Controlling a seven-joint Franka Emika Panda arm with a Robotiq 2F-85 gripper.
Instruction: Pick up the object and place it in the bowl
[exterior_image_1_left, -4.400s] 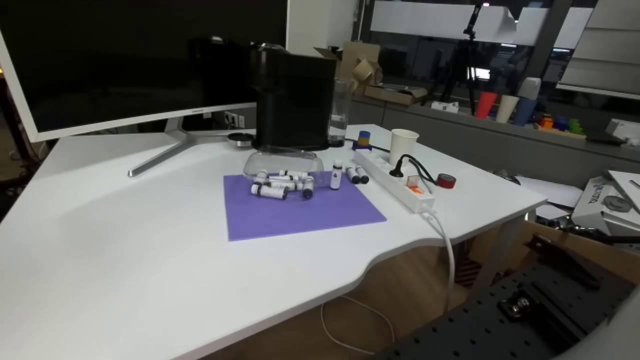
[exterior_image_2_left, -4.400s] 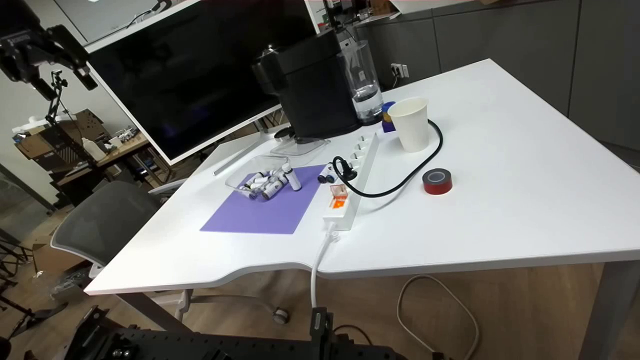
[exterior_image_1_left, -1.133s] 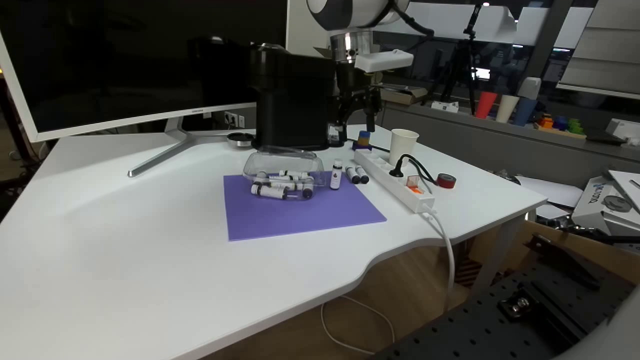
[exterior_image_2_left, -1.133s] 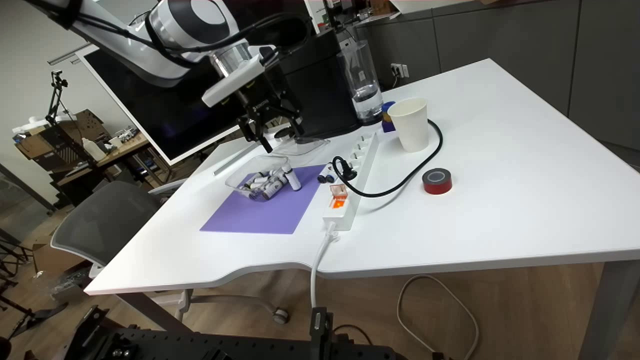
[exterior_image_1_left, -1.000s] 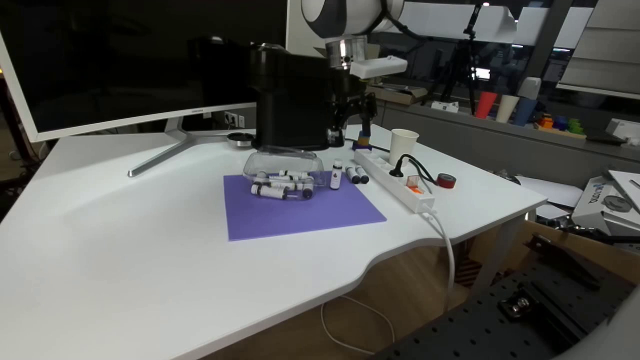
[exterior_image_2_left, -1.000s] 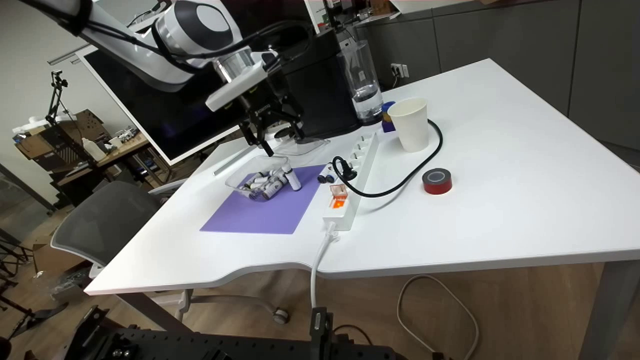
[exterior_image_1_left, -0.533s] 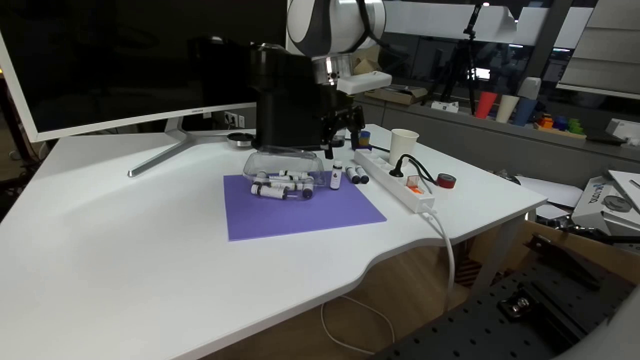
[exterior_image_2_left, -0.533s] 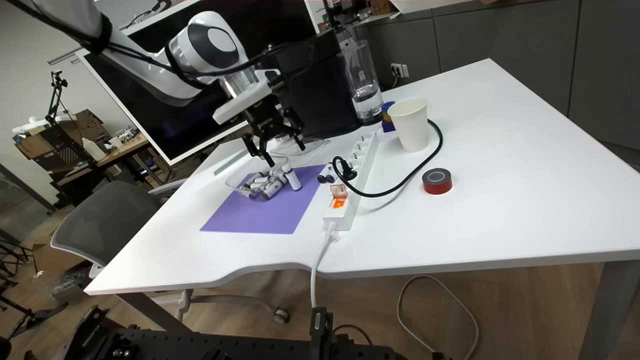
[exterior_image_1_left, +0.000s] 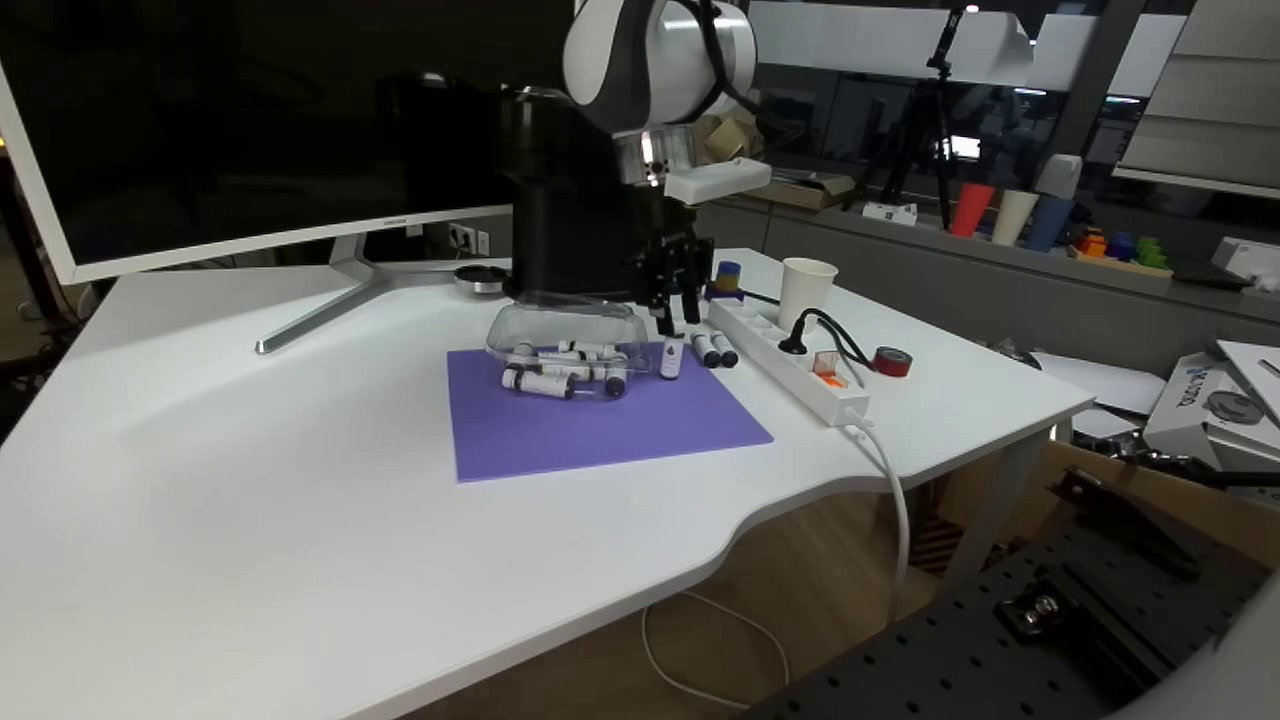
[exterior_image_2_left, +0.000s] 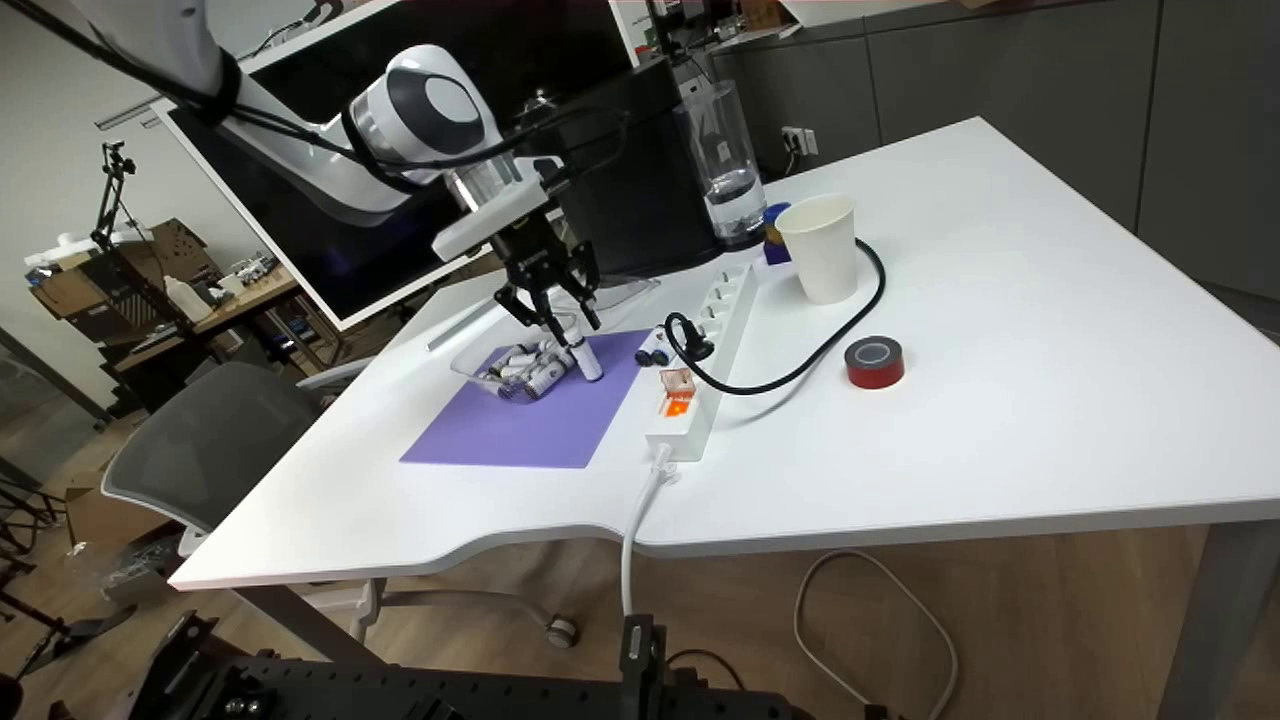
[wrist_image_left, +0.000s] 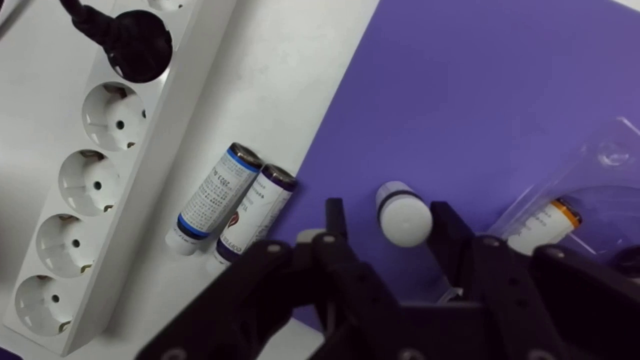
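Lowered & narrowed gripper (wrist_image_left: 386, 212) since 0.5s ago; now partway parted, straddling upright vial (exterior_image_1_left: 671, 361) on purple mat (exterior_image_1_left: 600, 437) nr clear tub (exterior_image_1_left: 562, 324) (leaving gap one side; can't tell re: contact opp.).

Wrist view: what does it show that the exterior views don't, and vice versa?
Only the wrist view: socket pinholes in the power strip, partly readable label print on the blue-banded bottle.

Only the exterior views: monitor, black machine, paper cup, roll of tape.

Shared: upright bottle, open end effector, clear tray, purple mat, the strip itself.
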